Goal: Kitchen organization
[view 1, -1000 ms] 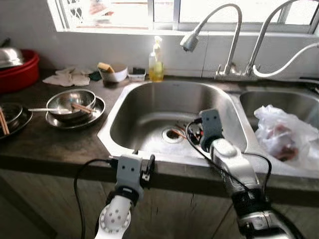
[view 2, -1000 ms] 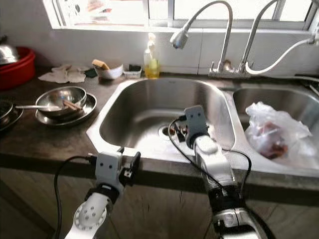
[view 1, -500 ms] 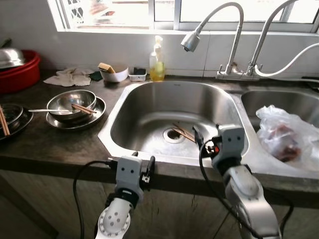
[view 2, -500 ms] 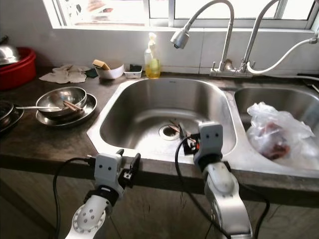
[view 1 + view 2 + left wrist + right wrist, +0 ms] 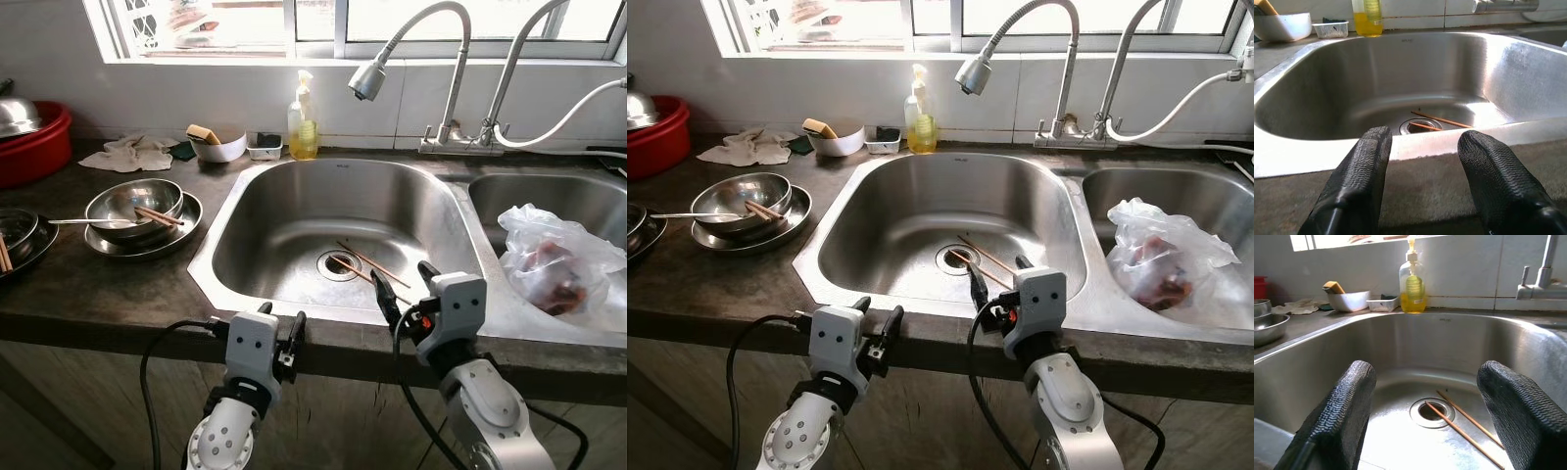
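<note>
Two brown chopsticks [image 5: 367, 266] lie loose on the floor of the left sink basin [image 5: 227, 227], crossing the drain [image 5: 1431, 411]. My right gripper [image 5: 404, 286] hovers open and empty over the basin's near rim, short of the chopsticks [image 5: 1464, 423]. My left gripper [image 5: 281, 315] is open and empty at the counter's front edge, just before the same rim; past its fingers [image 5: 1364, 171] the chopsticks [image 5: 1435, 121] show by the drain. A steel bowl [image 5: 134, 201] holding another pair of chopsticks and a spoon sits on a plate on the left counter.
A plastic bag [image 5: 558, 259] with scraps fills the right basin. A soap bottle [image 5: 304, 110], a white bowl with a sponge [image 5: 216, 145] and a cloth [image 5: 137, 154] stand along the back. A faucet head [image 5: 367, 80] hangs over the left basin. A red tub [image 5: 34, 132] is far left.
My right gripper has drawn back from over the drain to the sink's near rim, leaving the chopsticks lying uncovered by the drain. The left gripper has stayed put.
</note>
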`<state>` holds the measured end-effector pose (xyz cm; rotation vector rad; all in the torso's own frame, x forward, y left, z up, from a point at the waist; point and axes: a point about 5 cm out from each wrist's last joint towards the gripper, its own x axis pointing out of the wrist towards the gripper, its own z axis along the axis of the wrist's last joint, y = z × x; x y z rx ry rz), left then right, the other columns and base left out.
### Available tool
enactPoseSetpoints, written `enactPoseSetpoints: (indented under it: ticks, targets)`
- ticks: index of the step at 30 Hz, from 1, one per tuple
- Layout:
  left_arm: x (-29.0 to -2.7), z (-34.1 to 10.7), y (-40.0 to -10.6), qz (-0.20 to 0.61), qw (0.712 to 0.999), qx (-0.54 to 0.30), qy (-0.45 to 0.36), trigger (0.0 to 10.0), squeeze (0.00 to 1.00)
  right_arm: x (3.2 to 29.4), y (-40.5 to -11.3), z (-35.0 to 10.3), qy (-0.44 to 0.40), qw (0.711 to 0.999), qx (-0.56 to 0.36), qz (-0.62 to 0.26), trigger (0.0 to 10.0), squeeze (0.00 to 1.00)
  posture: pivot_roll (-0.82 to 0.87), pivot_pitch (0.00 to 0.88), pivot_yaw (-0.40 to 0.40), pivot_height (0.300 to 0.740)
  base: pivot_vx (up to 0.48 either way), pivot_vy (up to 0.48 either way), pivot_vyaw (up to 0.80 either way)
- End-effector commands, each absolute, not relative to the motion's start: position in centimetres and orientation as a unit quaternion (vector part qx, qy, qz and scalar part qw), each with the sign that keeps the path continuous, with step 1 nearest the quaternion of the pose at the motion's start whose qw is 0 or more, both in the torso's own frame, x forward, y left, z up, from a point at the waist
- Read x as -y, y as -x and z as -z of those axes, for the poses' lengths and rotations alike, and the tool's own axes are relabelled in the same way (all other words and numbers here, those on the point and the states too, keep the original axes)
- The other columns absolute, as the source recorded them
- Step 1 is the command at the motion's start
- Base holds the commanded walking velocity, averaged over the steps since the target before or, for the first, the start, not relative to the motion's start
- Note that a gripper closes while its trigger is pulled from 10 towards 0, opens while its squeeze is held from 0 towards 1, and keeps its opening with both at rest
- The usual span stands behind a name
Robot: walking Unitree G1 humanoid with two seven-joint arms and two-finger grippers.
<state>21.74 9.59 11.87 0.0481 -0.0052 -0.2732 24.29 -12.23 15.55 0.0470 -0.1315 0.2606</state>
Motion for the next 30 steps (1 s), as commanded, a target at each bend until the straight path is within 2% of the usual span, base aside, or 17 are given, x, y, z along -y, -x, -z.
enactPoseSetpoints:
  ticks: [1,30]
  targets:
    - [-9.7,-12.1,-21.5,0.138,0.99,0.004,-0.022,10.0,0.0,11.9,-24.1,-16.0,-0.029,0.988,0.073,-0.136,10.0,0.0,0.06,0.0,-0.008,0.74,-0.281,0.0,0.0]
    - [-9.6,-11.6,-21.3,0.143,0.989,-0.004,-0.038,10.0,0.0,11.5,-24.7,-15.0,-0.025,0.99,0.053,-0.128,10.0,0.0,0.07,0.0,-0.011,0.74,-0.32,0.0,0.0]
